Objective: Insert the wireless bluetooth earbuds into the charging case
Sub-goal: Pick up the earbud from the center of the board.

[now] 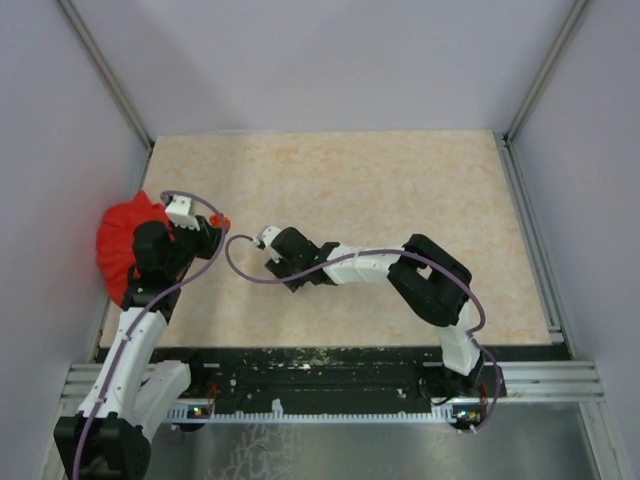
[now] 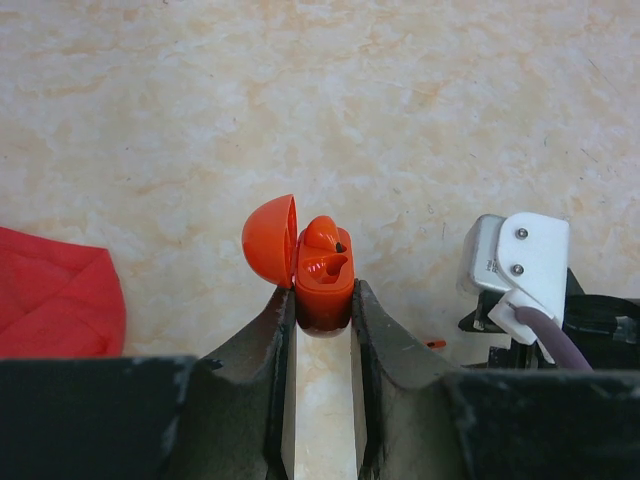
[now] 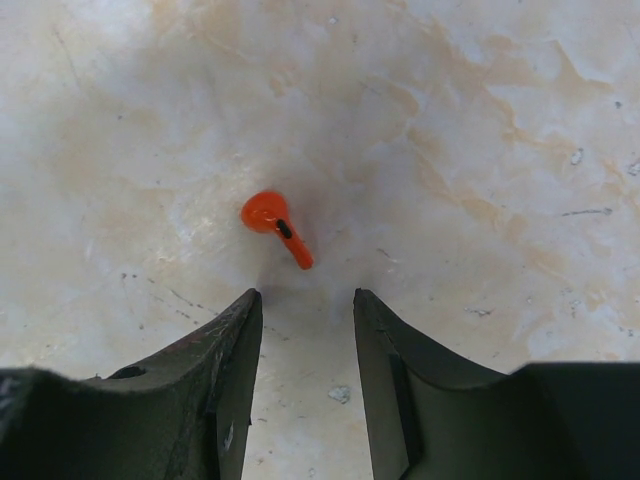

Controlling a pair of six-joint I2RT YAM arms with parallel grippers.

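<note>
The left gripper clamps the open orange charging case while the right gripper, jaws apart and empty, hovers just behind the loose orange earbud on the table — a tiny rounded piece likely to skid away if the fingers close off-centre.

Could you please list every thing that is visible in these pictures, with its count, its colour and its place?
charging case: one, orange, lid open, clamped between the left fingers
seated earbud: one, orange, inside the open case
loose earbud: one, orange, lying on the table just ahead of the right fingers
cloth: one, red, at the table's left edge
table: one, beige marbled
left gripper: one, dark, shut on the charging case
right gripper: one, dark, open, above the loose earbud, not touching it
</note>
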